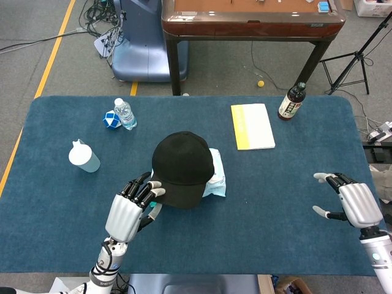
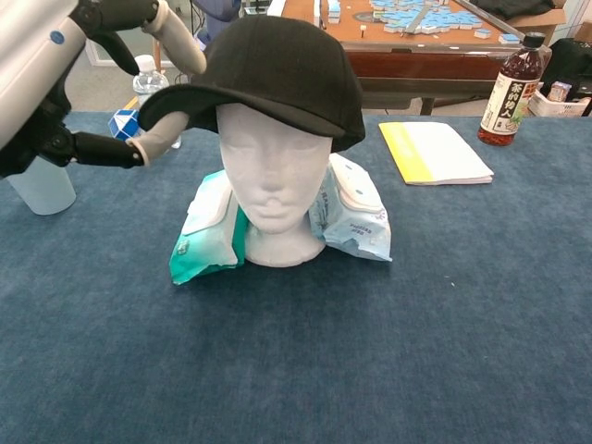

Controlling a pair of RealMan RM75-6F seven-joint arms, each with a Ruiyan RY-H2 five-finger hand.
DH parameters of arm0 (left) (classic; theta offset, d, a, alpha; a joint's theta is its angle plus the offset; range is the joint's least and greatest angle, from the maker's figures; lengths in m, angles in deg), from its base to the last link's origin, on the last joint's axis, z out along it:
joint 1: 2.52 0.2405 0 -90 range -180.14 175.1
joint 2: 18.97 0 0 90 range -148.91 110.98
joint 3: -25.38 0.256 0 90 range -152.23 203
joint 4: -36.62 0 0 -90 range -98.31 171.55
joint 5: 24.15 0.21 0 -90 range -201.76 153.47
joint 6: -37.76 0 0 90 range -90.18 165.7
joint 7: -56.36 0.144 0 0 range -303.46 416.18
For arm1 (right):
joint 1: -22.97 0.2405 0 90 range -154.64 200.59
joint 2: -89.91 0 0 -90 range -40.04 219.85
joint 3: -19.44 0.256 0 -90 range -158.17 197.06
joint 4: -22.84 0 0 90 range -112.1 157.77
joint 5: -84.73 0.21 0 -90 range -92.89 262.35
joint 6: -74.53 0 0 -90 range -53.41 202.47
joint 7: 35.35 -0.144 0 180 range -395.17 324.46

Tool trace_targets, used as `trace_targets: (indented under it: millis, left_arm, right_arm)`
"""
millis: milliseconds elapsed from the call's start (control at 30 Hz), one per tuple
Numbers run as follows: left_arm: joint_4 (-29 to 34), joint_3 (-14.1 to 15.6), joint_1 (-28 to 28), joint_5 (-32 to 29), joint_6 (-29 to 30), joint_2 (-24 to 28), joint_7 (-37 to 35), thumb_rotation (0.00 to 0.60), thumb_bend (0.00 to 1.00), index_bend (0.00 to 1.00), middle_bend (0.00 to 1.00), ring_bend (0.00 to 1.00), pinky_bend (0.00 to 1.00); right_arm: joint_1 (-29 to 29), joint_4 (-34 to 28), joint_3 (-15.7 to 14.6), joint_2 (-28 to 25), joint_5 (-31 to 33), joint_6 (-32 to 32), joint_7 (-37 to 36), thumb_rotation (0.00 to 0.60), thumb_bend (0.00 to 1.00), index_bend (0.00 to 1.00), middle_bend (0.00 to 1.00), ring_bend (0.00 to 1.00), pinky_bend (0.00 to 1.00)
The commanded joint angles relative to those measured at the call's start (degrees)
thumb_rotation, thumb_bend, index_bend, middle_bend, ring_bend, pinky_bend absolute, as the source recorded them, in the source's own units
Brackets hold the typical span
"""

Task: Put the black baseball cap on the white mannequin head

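Note:
The black baseball cap sits on the white mannequin head, its brim out over the forehead. From above, the cap hides the head entirely. My left hand is at the brim's left edge. In the chest view its thumb reaches just under the brim, while an upper finger stands off above it with a gap. The left hand has nothing clamped in it. My right hand hovers open over the table's right side, far from the cap.
Wet-wipe packs lean against the mannequin's neck on both sides. A white cup, a water bottle and a blue-white cube stand at the left. A yellow notebook and a dark bottle are at the back right.

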Motion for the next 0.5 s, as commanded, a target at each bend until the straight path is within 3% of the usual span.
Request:
trace_targets:
  millis: [33,167,500]
  left_arm:
    - [1.41,0.01,0.7,-0.34,-1.07,0.4,1.48,0.6,0.24,0.19,0.34,0.15,0.33]
    - [2.34,0.07,1.53,-0.05,-1.37,0.96,2.21,0.6,0.2,0.1,0.32,0.14,0.32]
    - [7.0,1.67,5.92,-1.42,-2.03,6.03,7.78,0.6,0.17,0.09,0.29,0.12,0.29]
  right_arm:
    - [0.02,-0.04,-0.06,0.0,-0.13,0.0,0.06,0.6,0.02,0.28,0.37,0.29,0.46]
    - [-0.02,-0.04,-0.01,0.01,-0.03,0.09,0.11,0.6,0.02,0.28,0.37,0.29,0.46]
    - [0.08,-0.11,-0.03,0.17,-0.02,-0.1,0.61,0.6,0.02,0.28,0.37,0.29,0.46]
